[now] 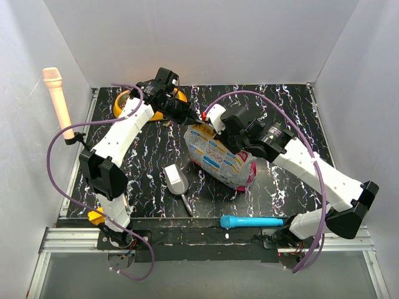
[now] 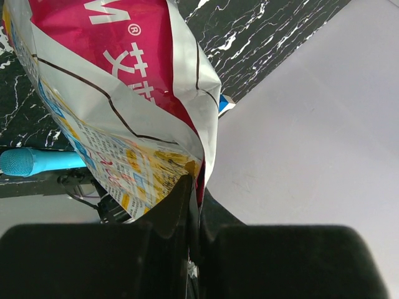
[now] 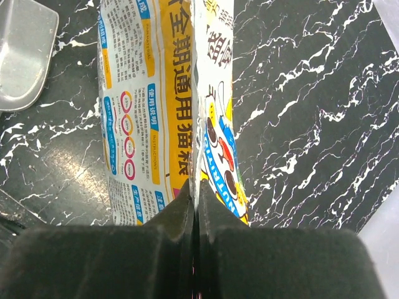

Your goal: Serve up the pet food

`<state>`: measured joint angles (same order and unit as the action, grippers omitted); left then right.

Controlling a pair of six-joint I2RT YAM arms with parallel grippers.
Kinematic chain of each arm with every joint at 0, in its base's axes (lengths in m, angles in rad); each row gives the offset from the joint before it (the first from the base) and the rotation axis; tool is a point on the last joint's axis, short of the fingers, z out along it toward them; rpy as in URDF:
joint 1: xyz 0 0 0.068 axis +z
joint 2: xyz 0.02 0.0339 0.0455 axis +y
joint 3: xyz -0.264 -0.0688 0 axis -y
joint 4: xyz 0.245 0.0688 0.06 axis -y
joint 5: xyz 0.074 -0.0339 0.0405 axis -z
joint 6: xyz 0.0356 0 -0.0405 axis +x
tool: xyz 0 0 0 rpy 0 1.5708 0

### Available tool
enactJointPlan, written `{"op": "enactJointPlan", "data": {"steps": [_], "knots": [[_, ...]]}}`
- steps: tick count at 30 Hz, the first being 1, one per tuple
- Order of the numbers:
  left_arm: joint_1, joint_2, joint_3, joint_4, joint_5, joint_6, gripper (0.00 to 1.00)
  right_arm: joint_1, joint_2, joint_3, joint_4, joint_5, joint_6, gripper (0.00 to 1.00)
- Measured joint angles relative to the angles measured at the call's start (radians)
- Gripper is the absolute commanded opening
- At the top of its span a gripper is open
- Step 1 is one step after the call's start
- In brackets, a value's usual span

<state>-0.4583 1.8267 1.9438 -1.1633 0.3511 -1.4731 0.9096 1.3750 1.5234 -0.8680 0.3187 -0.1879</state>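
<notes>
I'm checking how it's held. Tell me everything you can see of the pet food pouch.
The pouch is crinkled silvery foil printed yellow, blue and magenta with Chinese text. It slants across the middle of the black marbled table, magenta bottom toward the near side. The left end effector and right end effector each pinch its top edge, shut. Its contents do not show.

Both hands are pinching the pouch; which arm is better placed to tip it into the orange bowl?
Probably left. The left hand holds the pouch edge close beside the bowl; the right hand grips it on the side away from the bowl.
</notes>
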Motion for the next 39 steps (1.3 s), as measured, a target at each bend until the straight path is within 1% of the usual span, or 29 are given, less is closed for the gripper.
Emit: {"op": "enactJointPlan", "data": {"steps": [5,6,7,8,10,11,13,14,15,18,22,23,25,26,27,30,34,37,39], "knots": [[0.0,0.0,0.0,0.004,0.0,-0.002,0.0,-0.001,0.001,0.0,0.0,0.013,0.018,0.01],[0.0,0.0,-0.001,0.004,0.001,-0.002,0.0,-0.002,0.001,0.002,-0.002,0.014,0.027,0.03],[0.0,0.0,-0.001,0.004,0.001,-0.002,0.0,-0.005,0.001,0.006,-0.006,0.011,0.037,0.17],[0.0,0.0,-0.001,0.005,0.002,-0.003,0.0,-0.007,0.001,0.006,-0.008,0.01,0.048,0.21],[0.0,0.0,-0.004,0.01,0.003,-0.004,0.0,-0.012,-0.002,0.006,-0.011,0.008,0.065,0.23],[0.0,0.0,-0.005,0.012,0.004,-0.005,0.0,-0.013,-0.008,0.004,-0.02,0.012,0.072,0.23],[0.001,0.0,-0.007,0.016,0.004,-0.008,0.0,-0.018,-0.03,-0.003,-0.038,0.015,0.081,0.17],[0.001,0.0,-0.01,0.02,0.005,-0.009,0.0,-0.019,-0.045,-0.009,-0.045,0.017,0.087,0.1],[0.001,-0.001,-0.012,0.024,0.006,-0.011,0.0,-0.019,-0.061,-0.016,-0.048,0.019,0.093,0.02],[0.0,-0.005,-0.019,0.032,0.016,-0.013,0.0,-0.019,-0.102,-0.043,-0.049,0.019,0.112,0.01],[-0.002,-0.005,-0.021,0.036,0.017,-0.013,0.0,-0.019,-0.109,-0.053,-0.042,0.019,0.116,0.01],[-0.002,-0.005,-0.021,0.037,0.017,-0.013,0.0,-0.019,-0.109,-0.053,-0.042,0.019,0.119,0.03],[-0.002,-0.005,-0.022,0.038,0.018,-0.013,0.0,-0.019,-0.11,-0.053,-0.042,0.014,0.127,0.31],[-0.002,-0.006,-0.025,0.041,0.018,-0.014,0.0,-0.02,-0.111,-0.053,-0.042,0.011,0.134,0.38],[-0.001,-0.008,-0.03,0.046,0.016,-0.015,0.01,-0.02,-0.114,-0.054,-0.048,0.011,0.14,0.42],[0.006,-0.017,-0.055,0.069,0.024,-0.024,0.21,-0.024,-0.151,-0.068,-0.09,0.009,0.148,0.44],[0.014,-0.035,-0.074,0.109,0.023,-0.036,0.43,-0.027,-0.204,-0.069,-0.134,-0.002,0.158,0.46],[0.024,-0.043,-0.076,0.137,0.021,-0.038,0.51,-0.027,-0.222,-0.064,-0.152,-0.016,0.163,0.47],[0.027,-0.045,-0.077,0.148,0.02,-0.037,0.54,-0.027,-0.218,-0.059,-0.155,-0.037,0.165,0.49]]}}
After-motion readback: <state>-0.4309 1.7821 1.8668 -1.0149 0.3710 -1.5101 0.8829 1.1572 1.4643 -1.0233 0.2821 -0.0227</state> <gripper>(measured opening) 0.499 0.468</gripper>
